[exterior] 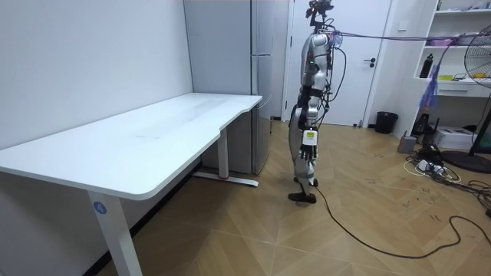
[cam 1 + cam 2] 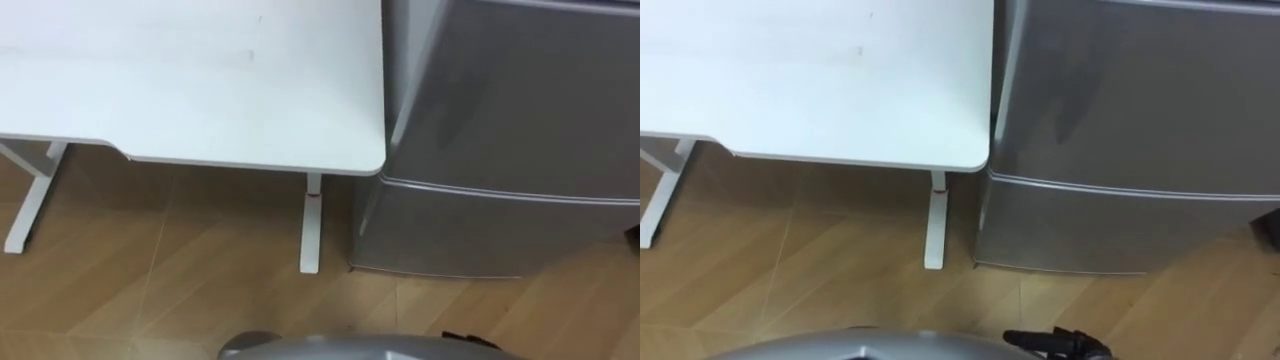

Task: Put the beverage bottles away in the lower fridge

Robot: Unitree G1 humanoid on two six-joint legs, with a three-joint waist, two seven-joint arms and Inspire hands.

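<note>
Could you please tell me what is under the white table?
Under the table stand its white legs on the wooden floor; the tabletop covers the floor farther back.

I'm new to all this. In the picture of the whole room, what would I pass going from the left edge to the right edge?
white table → grey fridge → white door → small black bin → standing fan

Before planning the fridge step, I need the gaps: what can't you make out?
Inside of the grey metal fridge: hidden by its shut doors, all views.
Its top: cut off by the eye views' upper edge.
White table: left end cut off by their left edge.
</note>
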